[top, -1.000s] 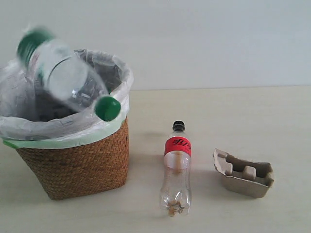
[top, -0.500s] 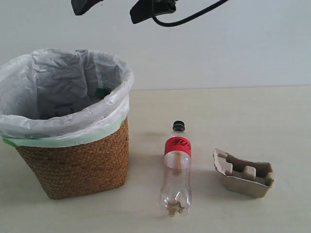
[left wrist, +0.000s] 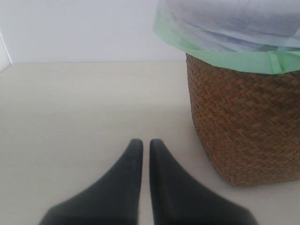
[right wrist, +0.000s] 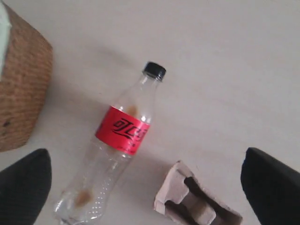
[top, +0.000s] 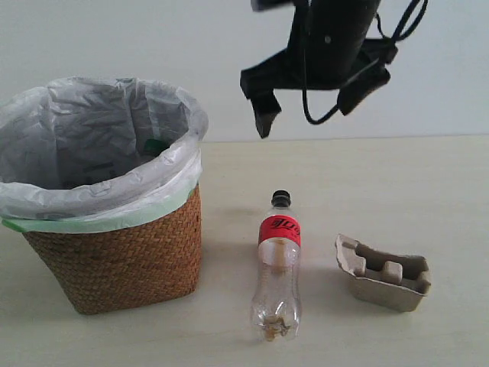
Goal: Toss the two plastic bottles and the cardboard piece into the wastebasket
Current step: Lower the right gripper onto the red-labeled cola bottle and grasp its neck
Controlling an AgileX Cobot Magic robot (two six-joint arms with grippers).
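Clear plastic bottle, red label [top: 276,275]: lies on its side nearest the camera with its black cap pointing away. Nothing touches it, and it sits near the wastebasket without contact.
Cardboard piece [top: 382,281]: rests hollow side up on the counter, to the right of the bottle and apart from it.
Wastebasket [top: 114,252]: brown wicker with a white bag liner [top: 76,202] folded over the rim. It stands left of the bottle.
Green-capped bottle: a second ago it was tumbling over the rim and now only a bit of green shows inside the rim. It is most likely inside the liner, which would leave two items to go.
Right end effector [top: 306,107]: half a second ago it barely showed at the top edge. It has since come down above the red-label bottle, released and spread wide, holding nothing. That bottle looks like the next pick.
Left end effector [left wrist: 146,143]: sits low beside the wicker wall, clenched on nothing.
Counter [top: 428,191]: pale beige, smooth and matt.
Room: a plain pale wall [top: 153,38] stands behind.
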